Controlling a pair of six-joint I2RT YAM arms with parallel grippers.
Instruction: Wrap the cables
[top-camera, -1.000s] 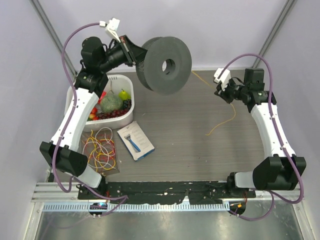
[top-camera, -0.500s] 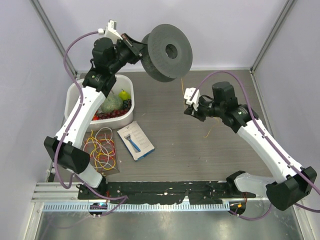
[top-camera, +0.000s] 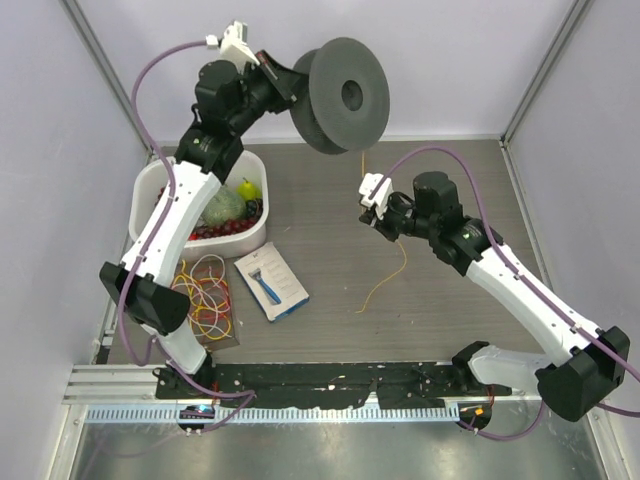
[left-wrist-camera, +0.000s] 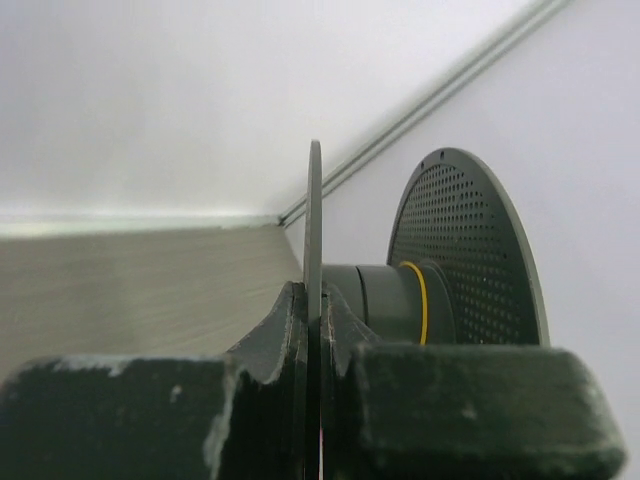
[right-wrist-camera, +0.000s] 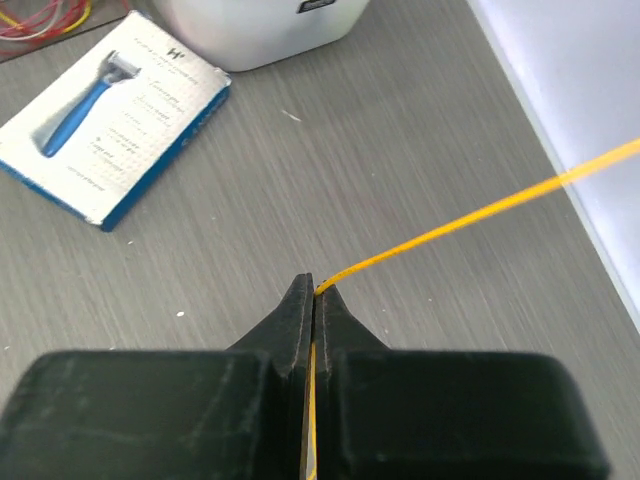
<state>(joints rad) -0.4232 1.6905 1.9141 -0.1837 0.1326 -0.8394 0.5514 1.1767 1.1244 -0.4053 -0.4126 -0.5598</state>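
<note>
Spool location: the dark grey round perforated spool (top-camera: 345, 95) is in the air above the far middle part of the grey wood-grain table (top-camera: 330, 335). The left gripper (left-wrist-camera: 313, 312) is clamped on the thin edge of one flange. One yellow turn shows on the hub. A thread-thin yellow-orange wire (top-camera: 386, 278) runs from the spool down to the right gripper (right-wrist-camera: 314, 292), which is pinched tight on it near the table's centre. The loose tail trails toward the near side.
</note>
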